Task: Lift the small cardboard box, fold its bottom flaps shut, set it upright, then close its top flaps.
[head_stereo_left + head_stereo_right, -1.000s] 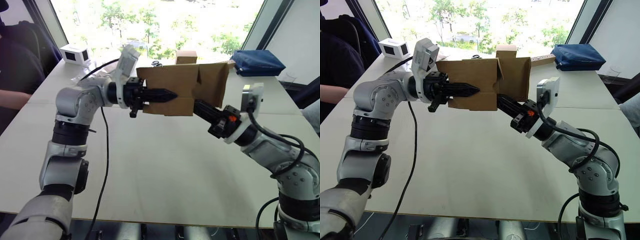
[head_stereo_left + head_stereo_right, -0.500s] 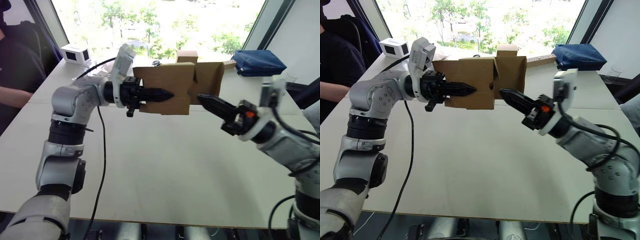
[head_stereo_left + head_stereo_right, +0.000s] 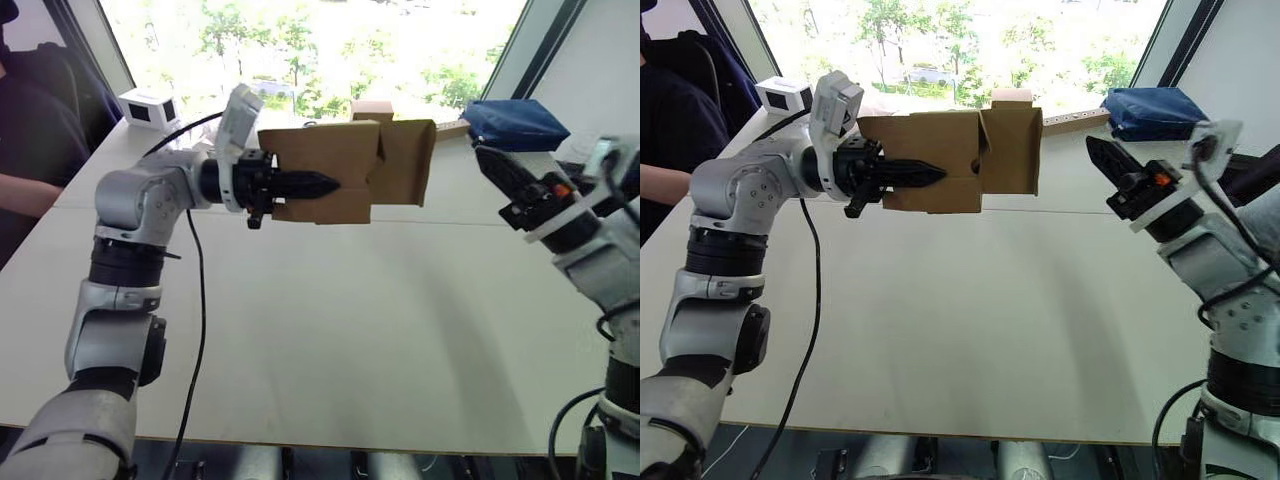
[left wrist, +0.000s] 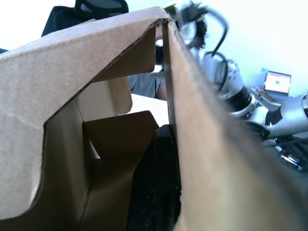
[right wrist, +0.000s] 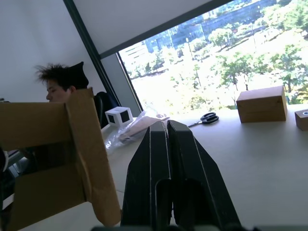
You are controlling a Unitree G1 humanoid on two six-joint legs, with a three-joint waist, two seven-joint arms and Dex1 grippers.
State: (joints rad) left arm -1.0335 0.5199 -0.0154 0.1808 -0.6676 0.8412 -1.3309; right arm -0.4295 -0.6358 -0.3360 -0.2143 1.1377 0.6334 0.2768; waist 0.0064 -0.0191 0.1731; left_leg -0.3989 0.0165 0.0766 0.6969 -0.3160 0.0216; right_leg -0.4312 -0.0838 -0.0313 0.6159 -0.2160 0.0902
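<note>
The small cardboard box (image 3: 325, 160) is held in the air over the far part of the table, lying on its side. My left gripper (image 3: 322, 184) is shut on its front wall, one black finger (image 4: 159, 183) inside the box. At the end facing my right arm, a wide flap (image 3: 408, 160) stands out, and shorter flaps (image 4: 118, 134) show inside. My right gripper (image 3: 492, 162) is shut, with nothing in it. It hangs clear of the box, a short way to its right. Its fingers (image 5: 159, 144) lie pressed together.
A small cube-like brown box (image 3: 372, 108) and scissors (image 5: 208, 117) lie on the far side of the white table (image 3: 320, 330). A white box with dark panels (image 3: 148, 107) stands far left, a blue bag (image 3: 515, 125) far right. A person (image 3: 30, 130) sits at the left.
My right gripper has pulled out from the box's right end and moved right and up, clear of it. The left gripper with the box has shifted slightly left.
</note>
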